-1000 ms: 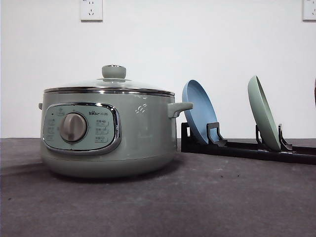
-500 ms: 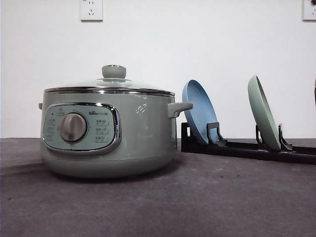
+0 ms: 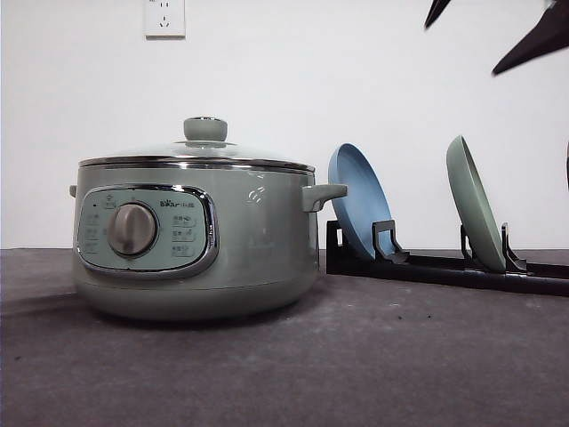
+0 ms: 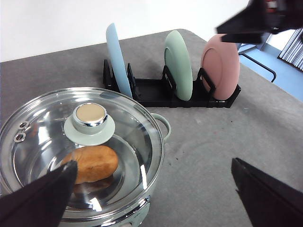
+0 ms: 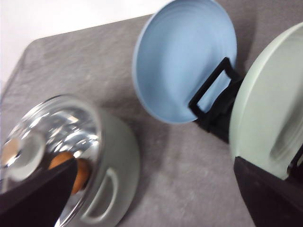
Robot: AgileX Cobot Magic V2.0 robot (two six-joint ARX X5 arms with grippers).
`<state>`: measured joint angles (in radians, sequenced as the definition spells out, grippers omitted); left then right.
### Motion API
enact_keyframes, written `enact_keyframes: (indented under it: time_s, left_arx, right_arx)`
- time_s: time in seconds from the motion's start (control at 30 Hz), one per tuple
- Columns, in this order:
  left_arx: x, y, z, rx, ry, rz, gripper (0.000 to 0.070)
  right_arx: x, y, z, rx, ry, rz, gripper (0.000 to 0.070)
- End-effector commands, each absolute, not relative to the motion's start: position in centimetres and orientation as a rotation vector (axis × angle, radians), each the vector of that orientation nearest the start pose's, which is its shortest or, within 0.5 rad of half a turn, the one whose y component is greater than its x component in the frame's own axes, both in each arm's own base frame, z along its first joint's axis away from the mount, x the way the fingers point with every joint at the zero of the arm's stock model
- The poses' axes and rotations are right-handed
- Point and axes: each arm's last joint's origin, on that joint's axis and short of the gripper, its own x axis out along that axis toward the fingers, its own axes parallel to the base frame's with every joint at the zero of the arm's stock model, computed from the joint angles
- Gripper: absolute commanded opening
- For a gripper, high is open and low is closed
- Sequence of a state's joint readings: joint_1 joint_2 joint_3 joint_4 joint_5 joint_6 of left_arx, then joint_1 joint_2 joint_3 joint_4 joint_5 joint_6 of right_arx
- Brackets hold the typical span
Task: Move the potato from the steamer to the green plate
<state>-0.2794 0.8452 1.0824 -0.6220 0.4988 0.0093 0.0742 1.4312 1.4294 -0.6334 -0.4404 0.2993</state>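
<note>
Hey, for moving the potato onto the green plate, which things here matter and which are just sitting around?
Part of the job:
potato, under the glass lid
steamer
green plate, standing on edge in the black rack

Just sitting around:
blue plate
pink plate
wall socket

White wall [image 3: 356, 80], wall socket [image 3: 164, 17] high up; grey felt-like tabletop [image 3: 356, 356].

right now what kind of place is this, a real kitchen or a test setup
Most likely a staged test bench, not a real kitchen: one steamer and a black plate rack stand on a grey cloth-like tabletop against a bare white wall with a power socket.
</note>
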Motion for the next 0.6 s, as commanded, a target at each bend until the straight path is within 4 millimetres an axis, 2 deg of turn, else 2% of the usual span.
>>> enact_keyframes:
  time_s: [0.0, 0.13, 0.33, 0.47, 0.57]
  left_arx:
    - [14.6, -5.7, 38.7, -0.036, 0.369, -0.782, 0.0672]
    - [14.6, -5.7, 38.7, -0.036, 0.369, -0.782, 0.0672]
    - [14.6, -5.7, 38.7, -0.037, 0.371, -0.782, 0.0672]
    - [14.6, -5.7, 38.7, -0.049, 0.376, -0.779, 0.0672]
    - [14.5, -5.7, 38.7, -0.059, 0.383, -0.778, 0.0672]
  right_arx:
    - [31.9, 3.3, 36.6, 0.435, 0.700, 0.376, 0.0691]
    - [34.5, 2.6, 35.0, 0.473, 0.705, 0.345, 0.0653]
    - [37.2, 2.3, 32.5, 0.479, 0.705, 0.330, 0.0648]
    - [38.5, 2.3, 31.2, 0.478, 0.704, 0.326, 0.0561]
    - [39.1, 2.3, 30.5, 0.474, 0.705, 0.314, 0.0534]
